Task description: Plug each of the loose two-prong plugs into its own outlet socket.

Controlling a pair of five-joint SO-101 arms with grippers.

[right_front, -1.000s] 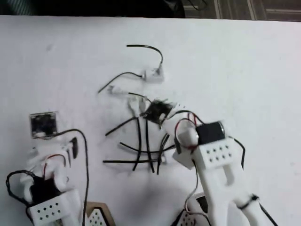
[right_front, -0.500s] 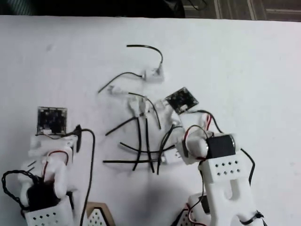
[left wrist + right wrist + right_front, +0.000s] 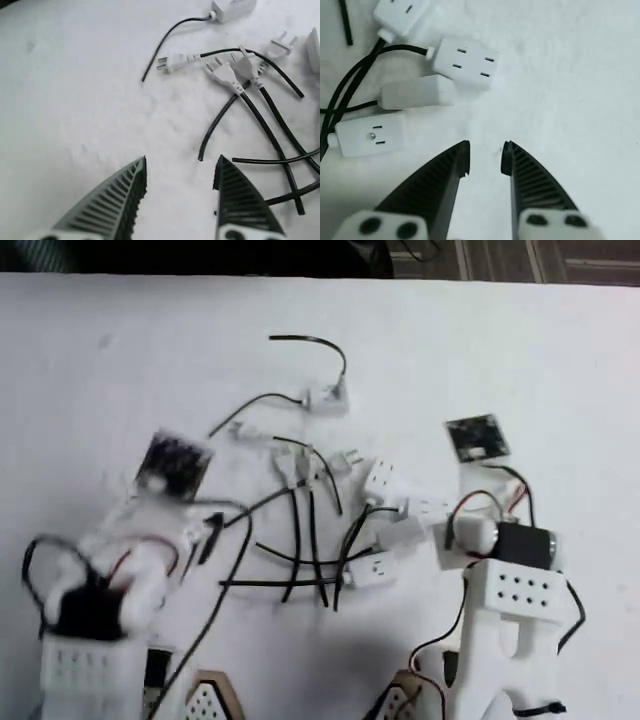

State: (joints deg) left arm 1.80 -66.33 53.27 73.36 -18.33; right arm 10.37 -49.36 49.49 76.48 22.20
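- White matte table top, faintly mottled up close.
- Left gripper: two ribbed, wedge-shaped plastic fingers, one grey-green and one black. They are spread wide with nothing between, over bare table left of the plugs.
- Right gripper: two black ribbed fingers with a narrow gap, gripping nothing. It is over bare table just right of the socket blocks.
- Leftmost white moulded two-prong plug: lies flat mid-table on a thin black cord, metal prongs pointing left.
- Pair of white two-prong plugs: just right of it, lying flat and side by side, each on a stiff black cord running to the near side.
- Small white plug: right of the pair, prongs up off the table. Cannot tell its cord.
- Tangle of short black cords: straight stiff lengths crossing near-centre, between the arms.
- White rectangular plastic socket block with two slot pairs: slots face up, black cord at one end.
- Single-outlet white block: nearest of the group, slots up.
- White block lying on its side: between those two, smooth face up.
- Fourth white block: farthest of the group, slots up.
- Far white socket block: apart from the group, black cord arcing away on the far side.
- Plugging is not yet done: every plug lies loose, apart from the blocks.
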